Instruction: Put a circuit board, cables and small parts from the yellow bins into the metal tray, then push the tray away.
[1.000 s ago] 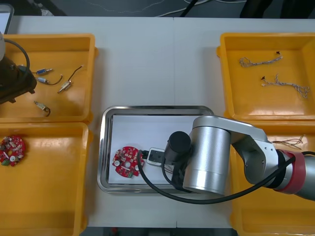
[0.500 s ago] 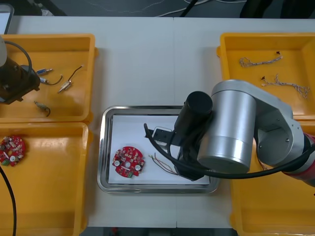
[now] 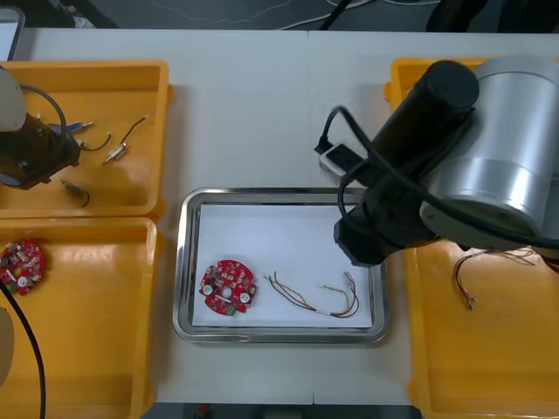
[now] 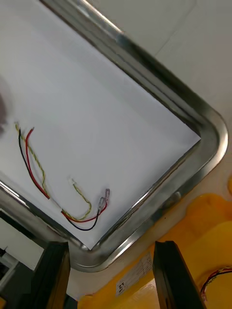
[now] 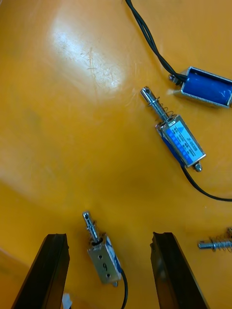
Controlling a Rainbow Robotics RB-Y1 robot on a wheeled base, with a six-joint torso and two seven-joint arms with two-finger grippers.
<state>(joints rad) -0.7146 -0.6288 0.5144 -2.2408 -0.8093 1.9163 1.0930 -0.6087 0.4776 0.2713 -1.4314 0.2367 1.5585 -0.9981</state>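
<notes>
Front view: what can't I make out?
Right far yellow bin: contents covered by the right arm, front view.
Right gripper: under that arm there; open above the tray corner in its wrist view.
Small metal part under the open left gripper: cable cut off, left wrist view's edge.

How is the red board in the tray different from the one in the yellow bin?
The tray's circuit board lies on the metal tray's white inside; the bin's circuit board lies in the near yellow bin at the robot's left. The tray's has a red and yellow cable beside it; the bin's lies alone. Both are round, red, flat. The right gripper hangs open over the tray's corner, the left gripper over small metal parts.
</notes>
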